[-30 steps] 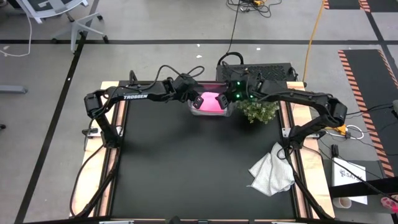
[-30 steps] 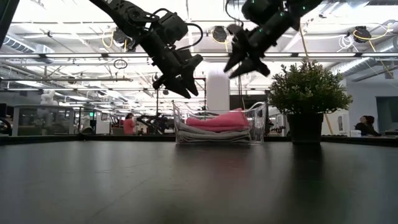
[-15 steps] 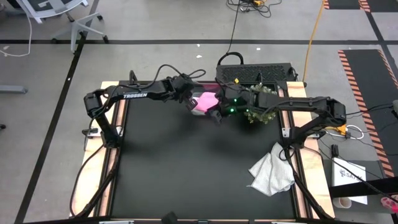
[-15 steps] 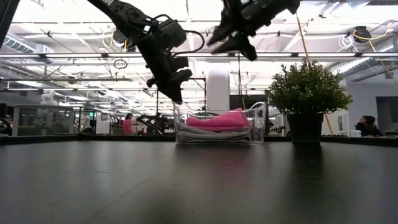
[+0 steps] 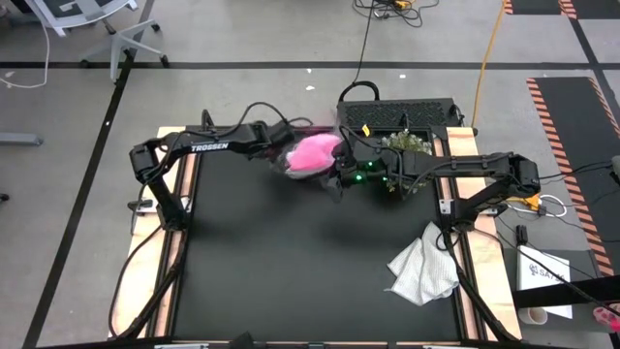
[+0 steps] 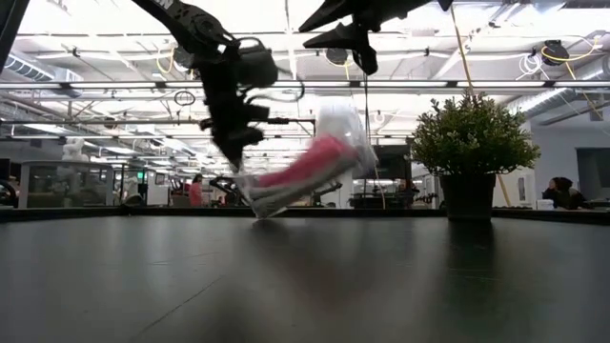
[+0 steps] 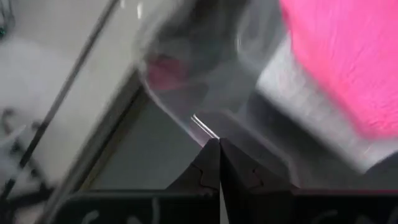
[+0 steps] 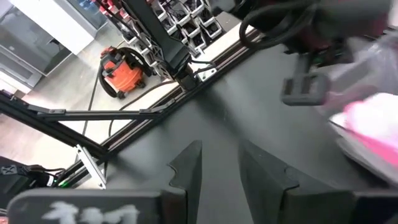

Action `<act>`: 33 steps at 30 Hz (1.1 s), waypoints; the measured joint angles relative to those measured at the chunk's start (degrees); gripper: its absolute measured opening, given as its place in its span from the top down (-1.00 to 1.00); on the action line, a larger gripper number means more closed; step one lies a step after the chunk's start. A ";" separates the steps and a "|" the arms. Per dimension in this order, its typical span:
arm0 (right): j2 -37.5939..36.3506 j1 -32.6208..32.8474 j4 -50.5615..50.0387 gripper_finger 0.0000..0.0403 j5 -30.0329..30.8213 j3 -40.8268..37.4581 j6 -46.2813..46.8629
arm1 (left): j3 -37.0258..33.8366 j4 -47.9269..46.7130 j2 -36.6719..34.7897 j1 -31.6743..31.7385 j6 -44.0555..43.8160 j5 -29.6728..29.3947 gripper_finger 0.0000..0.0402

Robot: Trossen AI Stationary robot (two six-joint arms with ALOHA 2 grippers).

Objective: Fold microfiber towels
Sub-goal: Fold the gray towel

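We note a white towel [image 5: 423,268] crumpled at the table's near right edge. Farther back, our left gripper [image 6: 232,152] is clenched on the clear bin [image 6: 335,133], tilted aloft with the pink towel [image 6: 305,162] inside. Our right gripper [image 6: 351,36] hovers above, fingers parted, empty.

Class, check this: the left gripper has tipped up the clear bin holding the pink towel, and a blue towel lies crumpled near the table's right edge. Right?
Not quite. The crumpled towel is white, not blue, as the high view shows. The left gripper does tip the clear bin with the pink towel.
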 joint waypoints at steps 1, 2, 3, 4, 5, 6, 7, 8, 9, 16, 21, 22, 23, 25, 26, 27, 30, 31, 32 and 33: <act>0.00 0.00 -0.02 0.54 0.00 0.00 0.06 | -0.11 -2.10 0.01 -0.02 -0.07 -0.55 0.98; 0.00 0.00 -0.02 0.54 0.01 0.00 0.06 | -0.16 -3.18 0.01 -0.07 -0.16 -0.89 0.98; 0.00 0.00 -0.02 0.54 0.01 0.00 0.04 | -0.15 -3.59 0.00 -0.17 -0.34 -1.01 0.99; 0.00 0.00 -0.02 0.54 0.01 0.00 0.03 | -0.13 -3.98 -0.26 -0.25 -0.37 -1.03 0.99; 0.00 0.00 -0.04 0.54 0.01 0.00 0.00 | -0.13 -4.33 -0.57 -0.41 -0.30 -1.01 0.99; 0.00 0.00 -0.06 0.54 0.01 0.00 -0.02 | -0.13 -4.01 -0.79 -0.72 -0.24 -1.09 0.98; 0.00 0.00 -0.08 0.54 0.01 0.00 -0.03 | -0.11 -3.08 -1.04 -1.10 -0.21 -1.42 0.98; 0.00 0.00 -0.08 0.54 0.01 0.00 -0.06 | -0.11 -2.31 -1.43 -1.44 -0.07 -1.55 0.98; 0.00 0.00 -0.07 0.54 0.01 0.00 -0.19 | -0.11 -1.87 -1.89 -1.77 0.32 -1.50 0.99; 0.00 -0.04 -0.56 0.54 0.09 0.00 -0.50 | -0.02 2.19 -4.07 -4.06 0.45 -1.36 0.99; 0.00 -0.04 -2.18 0.54 2.63 -0.04 -2.29 | 0.12 -0.06 -8.45 -7.03 -4.38 -0.14 0.99; 0.00 -0.08 -2.54 0.54 2.70 -0.04 -2.91 | 0.01 -2.47 -9.38 -7.80 -5.21 -0.30 0.99; 0.00 -0.22 -2.85 0.54 2.93 -0.04 -3.44 | -0.02 -3.63 -10.00 -8.83 -6.21 -1.22 0.99; 0.00 -0.65 -3.34 0.54 3.22 -0.04 -4.34 | 0.07 -6.90 -11.51 -10.42 -9.12 -2.39 0.99; 0.00 -1.07 -3.43 0.54 2.97 -0.04 -4.37 | 0.01 -9.94 -12.29 -11.29 -10.47 -2.70 0.99; 0.00 -1.63 -3.71 0.54 2.29 -0.04 -4.29 | -0.05 -12.46 -12.81 -12.28 -11.99 -2.86 0.99; 0.07 -2.86 -6.98 0.54 -0.35 0.99 -4.64 | -0.93 -16.61 -14.48 -15.06 -17.33 -3.10 0.99; 0.25 -2.93 -8.61 0.54 -0.34 1.73 -5.21 | -1.74 -18.53 -14.90 -16.41 -19.15 -3.12 0.99; 0.29 -2.91 -10.40 0.54 -0.32 2.36 -6.02 | -2.59 -18.94 -15.38 -17.84 -20.98 -3.10 0.99; 0.34 -2.68 -12.60 0.54 -0.36 2.76 -6.66 | -3.86 -18.40 -16.39 -19.21 -22.82 -3.12 0.99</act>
